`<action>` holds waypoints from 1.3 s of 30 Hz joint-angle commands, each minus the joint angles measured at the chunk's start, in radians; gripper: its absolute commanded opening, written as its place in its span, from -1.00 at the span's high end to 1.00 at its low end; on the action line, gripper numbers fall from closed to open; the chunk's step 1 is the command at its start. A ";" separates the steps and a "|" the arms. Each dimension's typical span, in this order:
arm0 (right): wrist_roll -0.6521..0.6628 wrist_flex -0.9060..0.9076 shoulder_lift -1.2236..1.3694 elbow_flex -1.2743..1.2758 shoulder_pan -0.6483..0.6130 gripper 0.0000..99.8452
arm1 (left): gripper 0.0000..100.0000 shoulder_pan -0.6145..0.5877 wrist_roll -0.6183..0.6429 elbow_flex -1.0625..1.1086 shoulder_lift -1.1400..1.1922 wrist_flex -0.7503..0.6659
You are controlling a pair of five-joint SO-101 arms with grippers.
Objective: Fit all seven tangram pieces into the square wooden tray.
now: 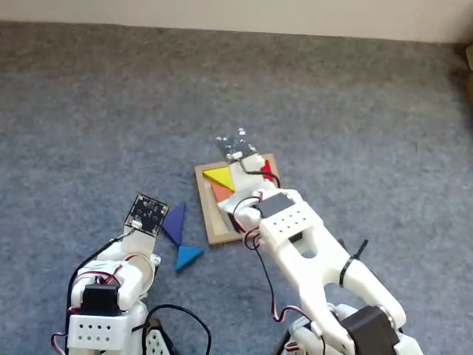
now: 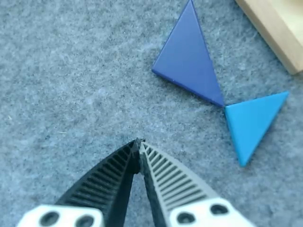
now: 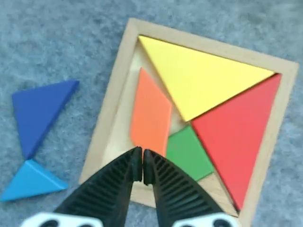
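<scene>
High overview; wrist views close, downward, sharing tray (image 3: 110, 106)

no readable text, labels, numbers or signs anywhere

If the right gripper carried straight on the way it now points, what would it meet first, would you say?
Most likely the orange piece in the wooden tray: the shut right gripper points at its near end, though its height above is unclear.

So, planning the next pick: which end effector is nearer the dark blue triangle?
Left. The left end effector hovers beside the dark blue triangle; the right end effector is farther, over the wooden tray.
</scene>
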 commanded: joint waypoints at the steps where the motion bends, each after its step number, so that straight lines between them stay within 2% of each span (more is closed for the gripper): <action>1: 0.011 -0.088 -0.035 0.024 0.051 0.98 | 0.99 -0.008 -0.012 0.019 -0.050 0.005; 4: 0.011 -0.160 0.024 0.045 0.051 0.98 | 0.99 -0.008 -0.012 0.019 -0.050 0.005; 10: 0.011 -0.168 0.134 0.013 -0.024 0.98 | 0.99 -0.008 -0.012 0.019 -0.050 0.005; 14: 0.011 -0.166 0.165 -0.045 -0.030 0.98 | 0.99 -0.008 -0.012 0.019 -0.050 0.005; 30: 0.006 -0.166 0.059 -0.035 -0.004 0.99 | 0.99 -0.008 -0.012 0.019 -0.050 0.005; 36: 0.006 -0.170 0.191 -0.038 -0.019 0.99 | 0.99 -0.008 -0.012 0.019 -0.050 0.005; 39: 0.008 -0.229 0.266 -0.079 -0.033 0.99 | 0.99 -0.008 -0.012 0.019 -0.050 0.005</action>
